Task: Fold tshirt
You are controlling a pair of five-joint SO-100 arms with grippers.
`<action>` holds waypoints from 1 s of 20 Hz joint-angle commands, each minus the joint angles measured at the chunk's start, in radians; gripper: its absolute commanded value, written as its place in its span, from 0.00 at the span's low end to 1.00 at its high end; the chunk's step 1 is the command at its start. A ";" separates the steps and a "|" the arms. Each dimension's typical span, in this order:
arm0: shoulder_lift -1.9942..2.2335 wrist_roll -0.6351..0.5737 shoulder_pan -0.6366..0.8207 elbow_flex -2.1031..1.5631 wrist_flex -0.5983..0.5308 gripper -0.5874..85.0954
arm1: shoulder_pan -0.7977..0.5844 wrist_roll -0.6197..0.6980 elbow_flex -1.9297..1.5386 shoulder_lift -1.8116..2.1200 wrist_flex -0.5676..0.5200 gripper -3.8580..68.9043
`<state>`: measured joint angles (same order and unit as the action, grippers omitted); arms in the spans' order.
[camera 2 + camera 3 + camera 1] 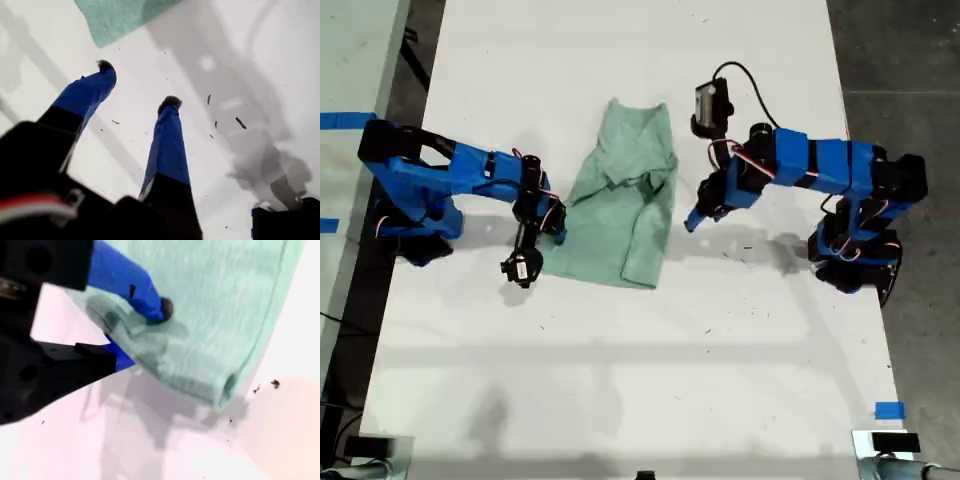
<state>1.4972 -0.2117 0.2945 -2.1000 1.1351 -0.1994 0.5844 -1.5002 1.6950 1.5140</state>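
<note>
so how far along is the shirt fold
Partly done: the tshirt is already folded narrower, one side turned in, lying on the table. In hand: my second gripper pinches its edge, at the exterior view's left. My first gripper is open over bare table. Left: the fold along its length.

One tshirt (625,205), two arms, seemingly three tape marks.
</note>
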 commanded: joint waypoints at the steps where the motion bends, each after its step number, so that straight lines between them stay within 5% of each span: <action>1: 0.150 0.026 0.014 0.002 0.072 0.01 | 0.009 -0.009 -0.011 0.080 -0.046 0.34; 11: 0.140 0.000 0.012 0.146 0.230 0.01 | 0.002 0.014 -0.026 0.083 -0.077 0.34; 20: -0.727 -0.061 -0.106 1.197 0.469 0.01 | 0.015 -0.017 -0.106 0.160 -0.101 0.34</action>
<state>0.8391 -0.2546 0.2040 -1.0983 1.5769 -0.1994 0.5783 -1.6091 1.7794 1.4419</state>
